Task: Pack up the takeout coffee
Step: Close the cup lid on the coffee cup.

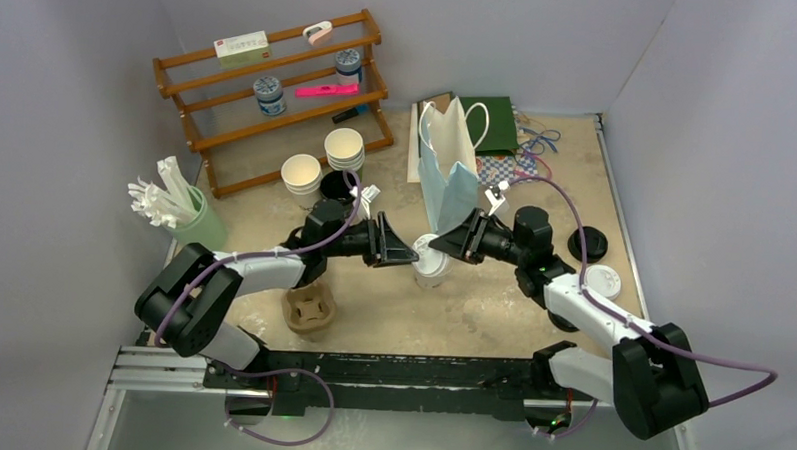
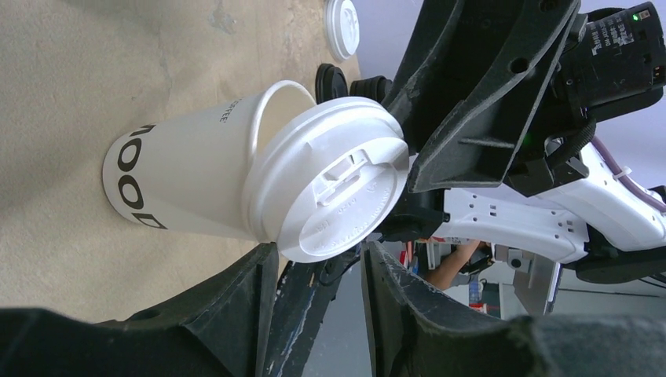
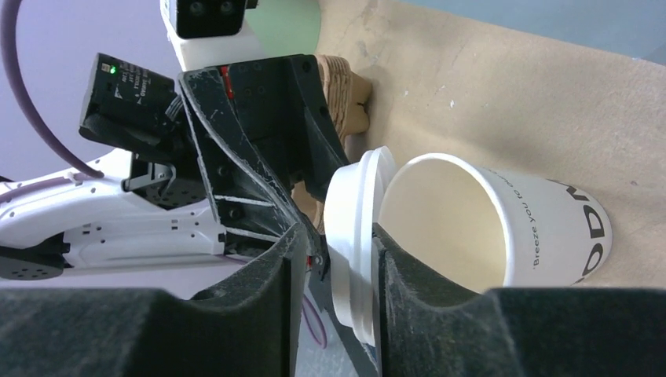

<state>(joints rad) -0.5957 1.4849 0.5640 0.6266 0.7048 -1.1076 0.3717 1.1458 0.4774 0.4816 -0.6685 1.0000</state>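
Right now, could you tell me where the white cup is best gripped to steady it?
Probably mid-wall on the white cup, coming in level from the left. It stands upright with a free round wall, while the white lid sits tilted on its rim between the fingers of the right tool, so the top is crowded.

Top view: white cup (image 1: pixel 432 270) largely in view between left gripper (image 1: pixel 411 253) and right gripper (image 1: pixel 446 243); how the white lid (image 3: pixel 351 236) sits cannot be told from there. Black cup (image 1: pixel 336 186), behind and left of the white cup, half hidden by left arm (image 1: pixel 263 268). Right wrist view: lid's lower rim lost behind the fingers (image 3: pixel 408 314); pad contact unclear. Pulp carrier (image 3: pixel 345 86) beyond the white cup, mostly behind left gripper. Left wrist view: cup lettering wraps out of sight; finger bases cut by bottom edge.
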